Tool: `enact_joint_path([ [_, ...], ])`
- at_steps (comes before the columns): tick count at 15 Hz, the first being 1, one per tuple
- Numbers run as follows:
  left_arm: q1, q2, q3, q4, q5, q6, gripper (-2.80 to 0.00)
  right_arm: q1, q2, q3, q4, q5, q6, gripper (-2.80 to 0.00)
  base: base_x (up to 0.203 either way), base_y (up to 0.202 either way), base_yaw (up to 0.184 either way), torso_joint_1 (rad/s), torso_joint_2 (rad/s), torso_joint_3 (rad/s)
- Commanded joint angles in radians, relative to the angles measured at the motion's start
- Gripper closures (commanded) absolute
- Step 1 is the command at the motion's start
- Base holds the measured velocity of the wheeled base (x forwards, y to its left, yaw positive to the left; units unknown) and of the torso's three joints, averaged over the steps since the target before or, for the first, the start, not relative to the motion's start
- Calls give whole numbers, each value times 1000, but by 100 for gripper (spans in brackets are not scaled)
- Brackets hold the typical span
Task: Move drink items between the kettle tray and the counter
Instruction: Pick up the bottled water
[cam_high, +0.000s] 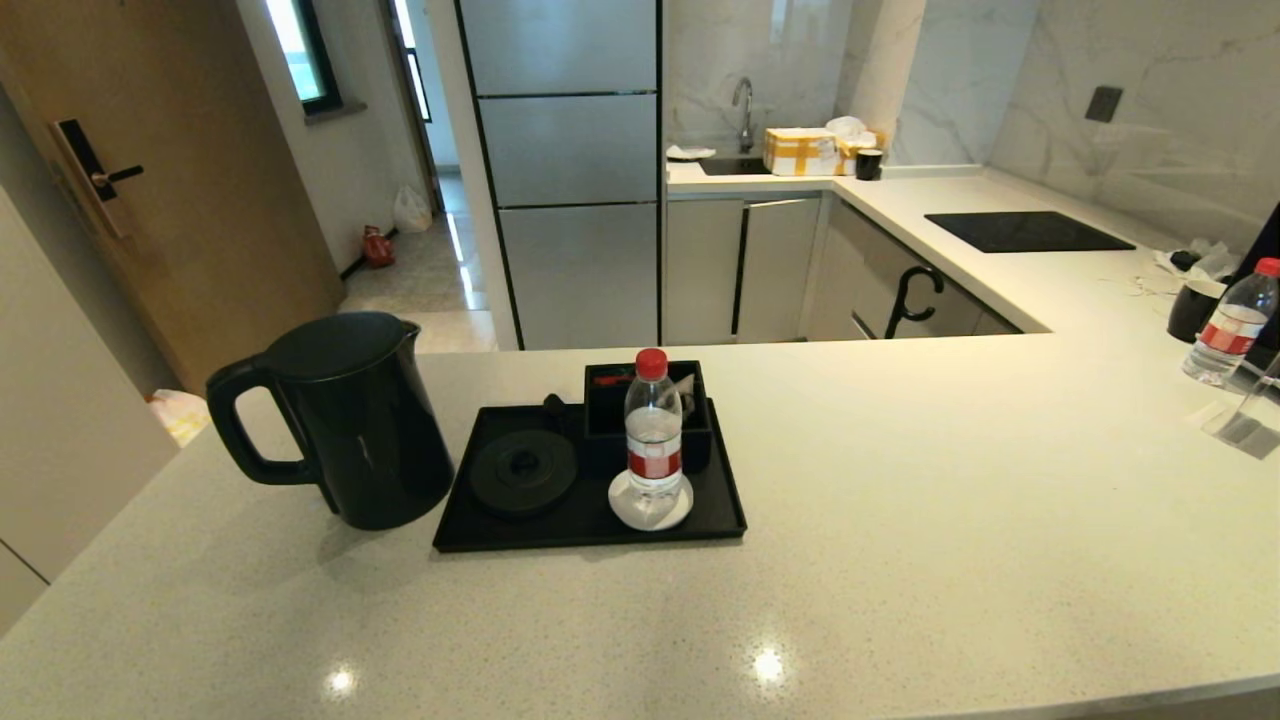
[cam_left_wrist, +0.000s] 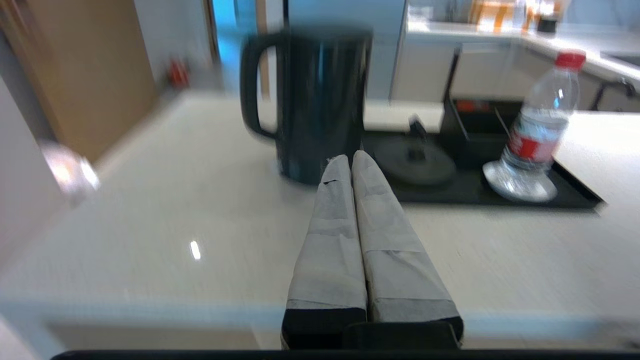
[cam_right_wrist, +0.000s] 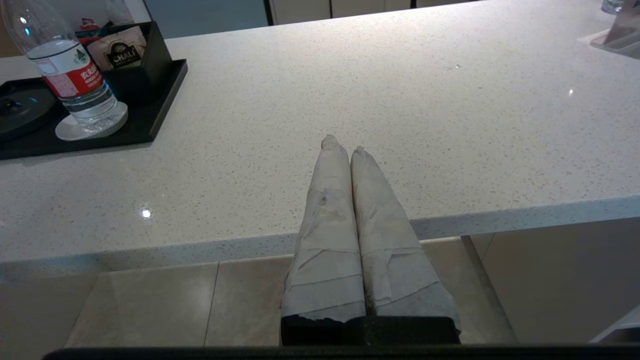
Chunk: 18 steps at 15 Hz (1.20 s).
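Head view shows the kettle (cam_high: 345, 420) standing on the desk (cam_high: 900, 500) at centre left, just beside the tray (cam_high: 590, 530), with the water bottle (cam_high: 653, 430) on the coaster (cam_high: 650, 505). Both grippers' jaws are pressed together, empty. I would spread the left gripper (cam_left_wrist: 347, 160) before nearing the handle (cam_high: 240, 420).

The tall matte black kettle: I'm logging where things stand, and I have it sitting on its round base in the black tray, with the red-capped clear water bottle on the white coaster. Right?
Not quite. The tall matte black kettle stands on the pale speckled counter, beside the black tray; its round base is bare, as the head view shows. The red-capped clear water bottle is indeed on the white coaster.
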Motion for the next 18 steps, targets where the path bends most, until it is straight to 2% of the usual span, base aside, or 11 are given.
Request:
enact_joint_path([
  [1, 0, 0, 82, -110, 13, 26, 0, 0, 1, 0, 0, 0, 0, 0, 0, 0, 0, 0, 0, 0],
  [2, 0, 0, 80, -48, 30, 31, 0, 0, 1, 0, 0, 0, 0, 0, 0, 0, 0, 0, 0, 0],
  [4, 0, 0, 77, 15, -24, 31, 0, 0, 1, 0, 0, 0, 0, 0, 0, 0, 0, 0, 0, 0],
  [6, 0, -1, 71, 129, -38, 39, 0, 0, 1, 0, 0, 0, 0, 0, 0, 0, 0, 0, 0, 0],
  [9, 0, -1, 73, 111, -44, 72, 0, 0, 1, 0, 0, 0, 0, 0, 0, 0, 0, 0, 0, 0],
  [12, 0, -1, 78, 97, -41, 40, 0, 0, 1, 0, 0, 0, 0, 0, 0, 0, 0, 0, 0, 0],
  [18, 0, -1, 78, 95, -41, 40, 0, 1, 1, 0, 0, 0, 0, 0, 0, 0, 0, 0, 0, 0],
])
